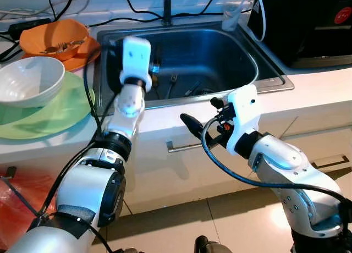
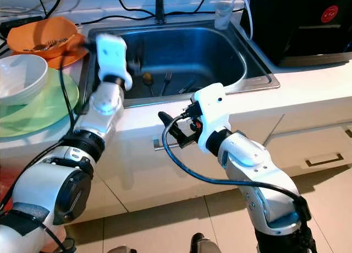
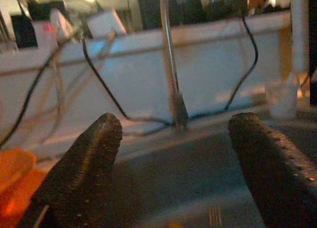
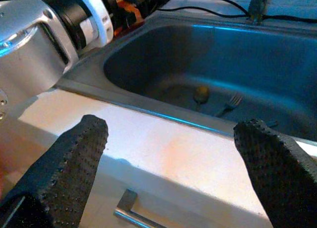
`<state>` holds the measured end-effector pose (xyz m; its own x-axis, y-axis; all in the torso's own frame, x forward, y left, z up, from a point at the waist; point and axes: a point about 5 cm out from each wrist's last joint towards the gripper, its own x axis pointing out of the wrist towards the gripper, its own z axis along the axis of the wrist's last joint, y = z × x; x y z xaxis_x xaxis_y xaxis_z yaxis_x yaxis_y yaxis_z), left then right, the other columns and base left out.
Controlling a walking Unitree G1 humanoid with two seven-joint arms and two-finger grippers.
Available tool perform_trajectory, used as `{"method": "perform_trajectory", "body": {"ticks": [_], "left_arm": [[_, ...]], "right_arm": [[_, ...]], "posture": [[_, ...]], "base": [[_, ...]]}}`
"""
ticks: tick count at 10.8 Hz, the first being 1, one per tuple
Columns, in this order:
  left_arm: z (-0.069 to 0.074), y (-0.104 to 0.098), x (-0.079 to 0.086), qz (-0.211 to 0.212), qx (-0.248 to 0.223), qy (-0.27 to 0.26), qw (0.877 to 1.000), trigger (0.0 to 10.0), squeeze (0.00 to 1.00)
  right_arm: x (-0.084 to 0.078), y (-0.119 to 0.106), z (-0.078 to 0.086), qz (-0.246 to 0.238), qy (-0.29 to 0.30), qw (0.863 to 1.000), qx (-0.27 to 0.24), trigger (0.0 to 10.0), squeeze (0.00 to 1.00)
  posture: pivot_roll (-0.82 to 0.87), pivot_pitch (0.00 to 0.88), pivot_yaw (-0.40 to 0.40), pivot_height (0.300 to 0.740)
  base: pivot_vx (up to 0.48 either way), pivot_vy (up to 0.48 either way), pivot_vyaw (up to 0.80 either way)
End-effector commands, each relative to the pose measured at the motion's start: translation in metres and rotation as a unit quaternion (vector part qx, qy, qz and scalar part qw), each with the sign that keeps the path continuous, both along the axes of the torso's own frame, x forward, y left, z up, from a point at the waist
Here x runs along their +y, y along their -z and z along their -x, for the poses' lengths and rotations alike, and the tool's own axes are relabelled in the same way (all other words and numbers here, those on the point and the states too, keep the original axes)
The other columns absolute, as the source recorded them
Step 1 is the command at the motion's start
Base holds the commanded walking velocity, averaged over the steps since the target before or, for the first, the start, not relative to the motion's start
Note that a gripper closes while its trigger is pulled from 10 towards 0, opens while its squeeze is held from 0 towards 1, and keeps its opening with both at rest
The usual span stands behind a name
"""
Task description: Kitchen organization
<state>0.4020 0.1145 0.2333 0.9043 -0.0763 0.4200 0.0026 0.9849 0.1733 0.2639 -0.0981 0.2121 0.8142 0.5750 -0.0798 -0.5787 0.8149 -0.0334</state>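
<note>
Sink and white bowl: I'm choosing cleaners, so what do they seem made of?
The sink looks like brushed stainless steel: grey, with soft bluish reflections and a thin folded rim. The white bowl looks like glazed ceramic or perhaps melamine: smooth, glossy, opaque, with a thick rim. The pictures cannot settle which.

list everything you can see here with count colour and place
stainless steel sink: 1, grey, set in the white counter
metal fork: 1, silver, on the sink floor
faucet stem: 1, dark metal, behind the sink
white ceramic bowl: 1, on the green plate
round green plate: 1, counter left of the sink
orange bowl: 1, behind the white bowl
black appliance: 1, counter right of the sink
drawer handles: 2, metal, below the counter edge
left gripper: 1, black fingers, open, over the sink
right gripper: 1, black fingers, open, before the counter edge
</note>
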Motion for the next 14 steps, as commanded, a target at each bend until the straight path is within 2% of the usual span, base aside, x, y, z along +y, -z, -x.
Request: {"method": "perform_trajectory", "body": {"ticks": [1,3,4,5,7,8,10,11,14], "left_arm": [[0.005,-0.003,0.006,0.019,-0.027,-0.01,0.999,10.0,1.0],[0.018,-0.009,0.014,0.023,-0.076,-0.021,0.997,10.0,1.0],[0.028,-0.011,0.027,0.018,-0.097,-0.037,0.994,10.0,1.0],[0.038,-0.014,0.041,0.005,-0.11,-0.052,0.993,10.0,1.0],[0.05,-0.015,0.055,-0.022,-0.112,-0.063,0.991,10.0,1.0],[0.056,-0.02,0.063,-0.026,-0.11,-0.069,0.991,10.0,0.0],[0.066,-0.033,0.065,-0.019,-0.111,-0.068,0.991,10.0,0.0],[0.07,-0.037,0.06,-0.008,-0.108,-0.054,0.993,10.0,0.0],[0.072,-0.051,0.057,0.007,-0.11,-0.043,0.993,10.0,0.0]], "right_arm": [[0.001,-0.003,-0.002,-0.004,-0.004,1.0,-0.009,10.0,0.0],[0.002,-0.004,-0.005,-0.009,-0.001,1.0,-0.016,10.0,0.0],[0.002,-0.006,-0.008,-0.01,0.002,1.0,-0.028,10.0,0.0],[0.002,-0.012,-0.012,-0.02,0.012,0.998,-0.053,10.0,0.0],[-0.007,-0.027,-0.02,-0.03,0.058,0.992,-0.108,10.0,0.0],[-0.016,-0.033,-0.025,-0.029,0.094,0.986,-0.132,10.0,0.0],[-0.023,-0.037,-0.03,-0.032,0.119,0.981,-0.153,10.0,0.0],[-0.024,-0.038,-0.032,-0.037,0.122,0.979,-0.159,10.0,0.0],[-0.021,-0.043,-0.033,-0.045,0.118,0.976,-0.176,10.0,0.0]], "posture": [[-0.08,0.081,0.017,0.74],[-0.06,0.074,0.01,0.74],[-0.04,0.069,0.004,0.74],[-0.02,0.064,0.001,0.74],[-0.01,0.055,-0.001,0.74],[0.0,0.049,-0.001,0.74],[0.01,0.042,0.003,0.74],[0.02,0.038,0.005,0.74],[0.02,0.031,0.005,0.74]], "base": [[0.0,0.0,0.0],[0.0,0.0,0.0],[0.0,0.0,0.0],[0.0,0.0,0.0],[0.0,0.0,0.0],[0.0,0.0,0.0],[0.0,0.0,0.0],[0.0,0.0,0.0],[0.0,0.0,0.0]]}}
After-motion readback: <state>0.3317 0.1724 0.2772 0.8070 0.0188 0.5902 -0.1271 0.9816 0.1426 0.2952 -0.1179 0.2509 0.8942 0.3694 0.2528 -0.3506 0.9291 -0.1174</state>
